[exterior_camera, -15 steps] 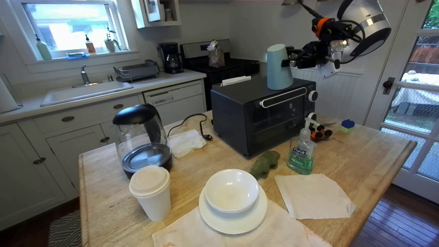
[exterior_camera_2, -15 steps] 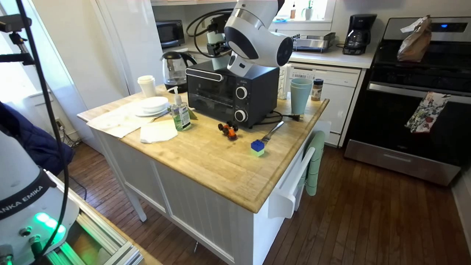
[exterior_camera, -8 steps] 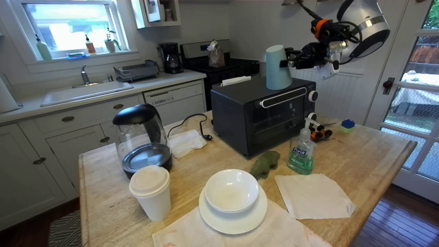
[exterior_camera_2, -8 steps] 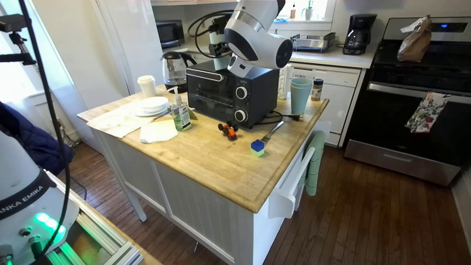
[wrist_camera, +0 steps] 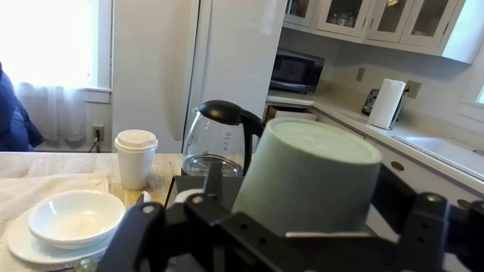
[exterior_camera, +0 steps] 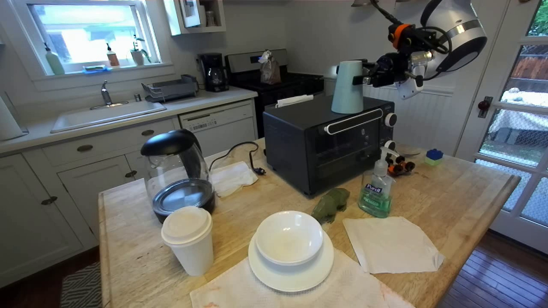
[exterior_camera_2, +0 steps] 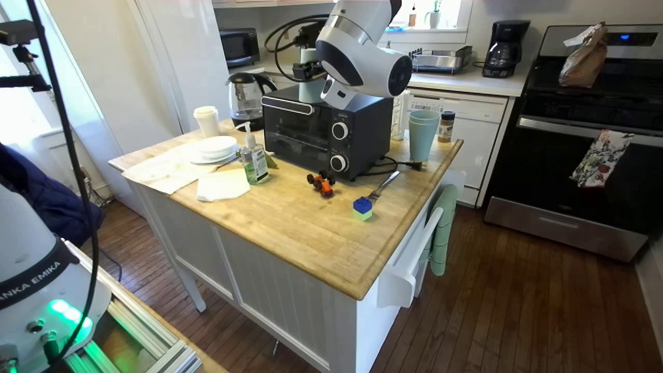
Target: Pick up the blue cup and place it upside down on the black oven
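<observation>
- See tapered blue-green plastic cup [exterior_camera: 348, 90] mouth-down on boxy black glass-fronted oven [exterior_camera: 319, 147] (as asked).
- Note black two-fingered pincer [wrist_camera: 298, 170] spread around ungripped cup, presumably for withdrawing.

Cup [exterior_camera: 347, 90] on the oven [exterior_camera: 321, 149], bowl [exterior_camera: 289, 238] on the plate [exterior_camera: 291, 279]

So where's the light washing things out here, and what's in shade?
In the wrist view, the curtained window blows out and the blue cup has a shaded side, brighter base; in an exterior view, the far window washes out and the white bowl glints.
</observation>
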